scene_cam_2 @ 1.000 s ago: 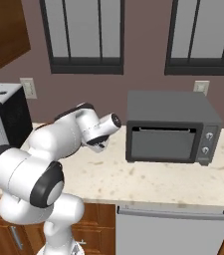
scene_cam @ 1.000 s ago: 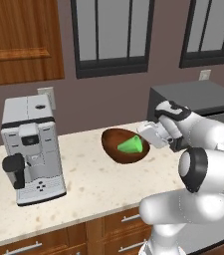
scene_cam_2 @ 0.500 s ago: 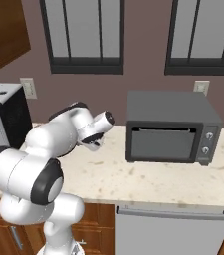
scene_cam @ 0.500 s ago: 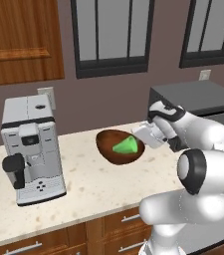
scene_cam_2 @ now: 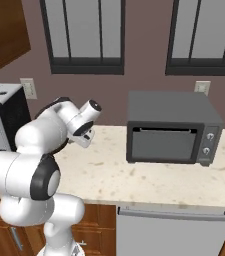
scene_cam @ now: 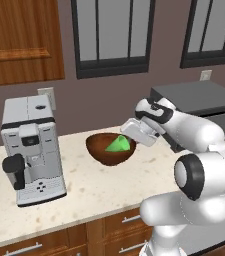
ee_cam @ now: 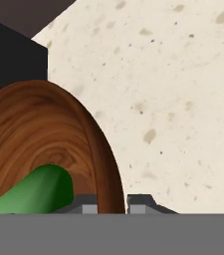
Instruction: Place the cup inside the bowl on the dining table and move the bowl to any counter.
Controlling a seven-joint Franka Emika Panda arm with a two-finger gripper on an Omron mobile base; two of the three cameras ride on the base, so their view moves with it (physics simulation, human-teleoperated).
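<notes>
The dark brown wooden bowl point(scene_cam: 104, 153) hangs low over the beige speckled counter point(scene_cam: 84, 192), between the coffee machine and the toaster oven. Whether its base touches the stone, I cannot tell. The green cup point(scene_cam: 120, 144) lies tilted on its side inside the bowl. My gripper point(scene_cam: 130, 137) is shut on the bowl's right rim, one finger inside and one outside. In the hand view the bowl's rim point(ee_cam: 101, 149) runs between my gripper point(ee_cam: 111, 205) tips, with the cup point(ee_cam: 36, 191) at lower left and the counter point(ee_cam: 173, 99) beyond. The dining table is out of view.
A white coffee machine point(scene_cam: 31, 145) stands on the counter left of the bowl. A black toaster oven point(scene_cam_2: 171, 127) sits to the right, against the wall. Brown cabinets with metal handles point(scene_cam: 129, 220) run below the counter's front edge.
The gripper has carried the bowl, cup inside, leftward and slightly down toward the coffee machine. The grip on the rim is unchanged.
</notes>
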